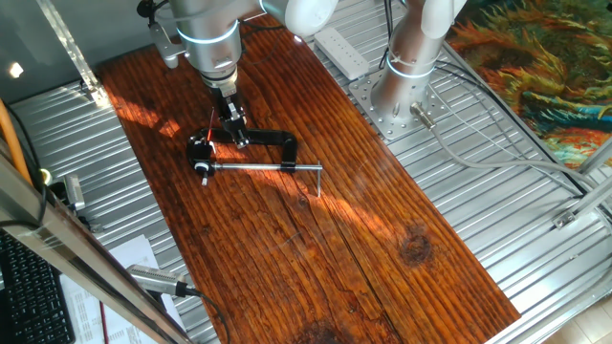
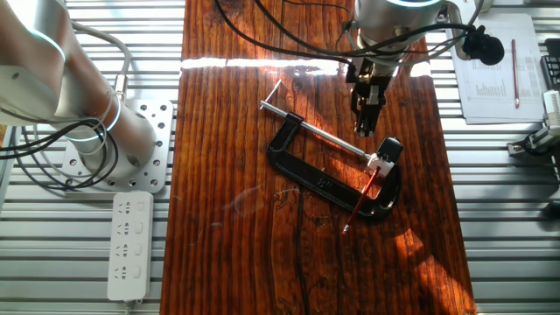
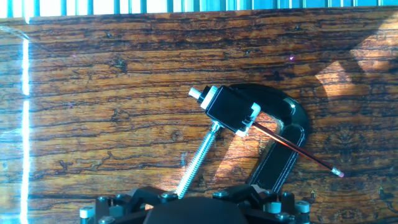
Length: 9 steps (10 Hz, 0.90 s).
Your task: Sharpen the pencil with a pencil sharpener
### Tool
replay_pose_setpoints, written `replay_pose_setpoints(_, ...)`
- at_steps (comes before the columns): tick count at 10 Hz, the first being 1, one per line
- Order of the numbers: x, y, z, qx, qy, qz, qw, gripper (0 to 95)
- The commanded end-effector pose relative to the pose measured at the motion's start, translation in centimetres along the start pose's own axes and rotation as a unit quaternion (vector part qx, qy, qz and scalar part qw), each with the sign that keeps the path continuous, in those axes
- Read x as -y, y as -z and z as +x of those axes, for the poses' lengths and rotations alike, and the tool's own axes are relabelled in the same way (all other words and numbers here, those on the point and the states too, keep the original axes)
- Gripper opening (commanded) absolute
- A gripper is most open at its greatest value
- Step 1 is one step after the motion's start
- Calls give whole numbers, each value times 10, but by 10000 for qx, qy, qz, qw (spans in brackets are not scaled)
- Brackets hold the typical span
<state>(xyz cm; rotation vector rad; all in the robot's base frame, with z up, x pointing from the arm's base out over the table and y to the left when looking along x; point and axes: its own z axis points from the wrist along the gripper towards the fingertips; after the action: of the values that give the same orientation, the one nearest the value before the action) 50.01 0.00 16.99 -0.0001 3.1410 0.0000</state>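
Observation:
The pencil [image 3: 297, 148] is a thin red stick with one end stuck in the pencil sharpener [image 3: 229, 109], a small black block with white ends. It slants away over the black C-clamp frame [image 3: 283, 149]. Both also show in the other fixed view: the pencil [image 2: 360, 201] and the sharpener [image 2: 386, 153]. In one fixed view the pencil [image 1: 211, 127] rises from the sharpener [image 1: 200, 149]. My gripper [image 2: 361, 129] hangs well above the clamp's steel rod, beside the sharpener. Its fingers look parted and hold nothing. In the hand view only its black base [image 3: 196, 208] shows.
The clamp's threaded steel rod [image 3: 198, 160] runs under my hand, and its long handle pin [image 1: 263, 167] lies across the wooden board [image 1: 316, 258]. A white power strip [image 2: 129, 241] and the arm's base [image 2: 122, 144] stand beside the board. Papers [image 2: 494, 79] lie on the other side.

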Motion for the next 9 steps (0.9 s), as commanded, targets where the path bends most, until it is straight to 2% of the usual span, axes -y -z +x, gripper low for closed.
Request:
replay_pose_setpoints(1,0,0,0,45,640,165,9978,0)
replay_pose_setpoints(9,-1,1,-1,-43,666,162,9976,0)
